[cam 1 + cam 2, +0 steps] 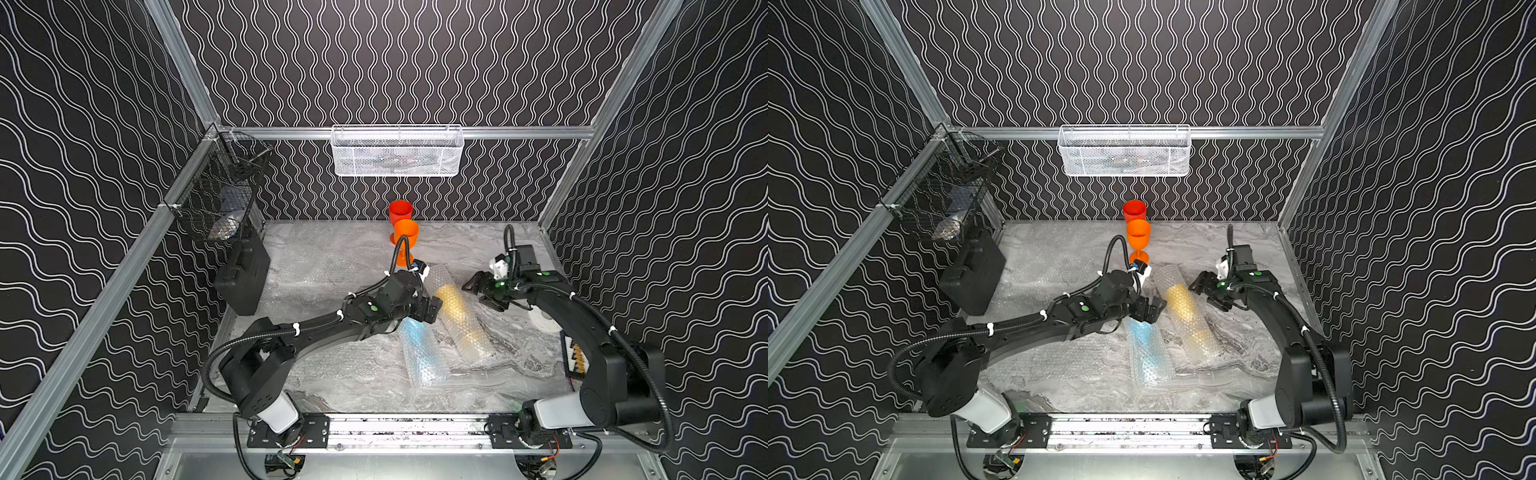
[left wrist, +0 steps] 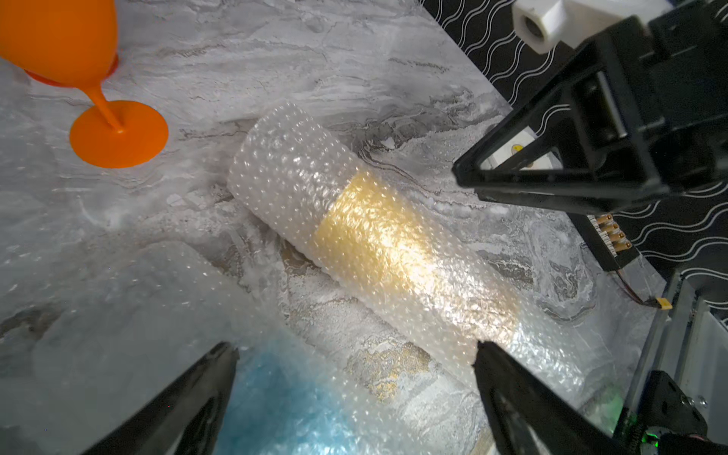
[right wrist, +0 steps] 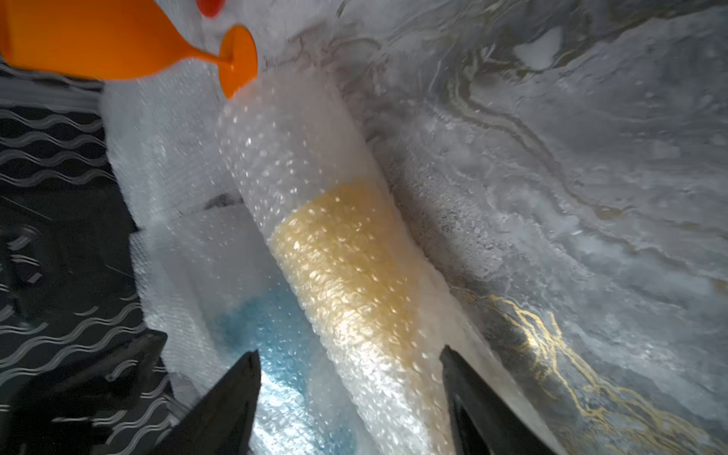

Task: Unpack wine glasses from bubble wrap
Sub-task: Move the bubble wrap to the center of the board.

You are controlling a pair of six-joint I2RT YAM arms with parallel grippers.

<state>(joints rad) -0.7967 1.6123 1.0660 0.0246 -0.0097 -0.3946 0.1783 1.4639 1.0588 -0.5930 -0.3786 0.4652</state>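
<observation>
In both top views the red glass (image 1: 400, 212) and orange glass (image 1: 406, 235) stand unwrapped at the far middle of the table (image 1: 478, 245), while the yellow roll (image 1: 459, 313) and blue roll (image 1: 422, 353) of bubble wrap lie side by side nearer, the left gripper (image 1: 432, 309) and right gripper (image 1: 482, 291) flanking the yellow one, probably to work it from both sides. The left wrist view shows the left gripper spread wide and empty above the gap between the rolls, with the orange glass's foot near the yellow roll's far end, where a careless swing might topple it. The right wrist view looks along the yellow roll between parted fingers (image 3: 236, 394) grasping nothing, the blue roll crowding it on the left and a flat sheet (image 3: 165, 157) beyond.
</observation>
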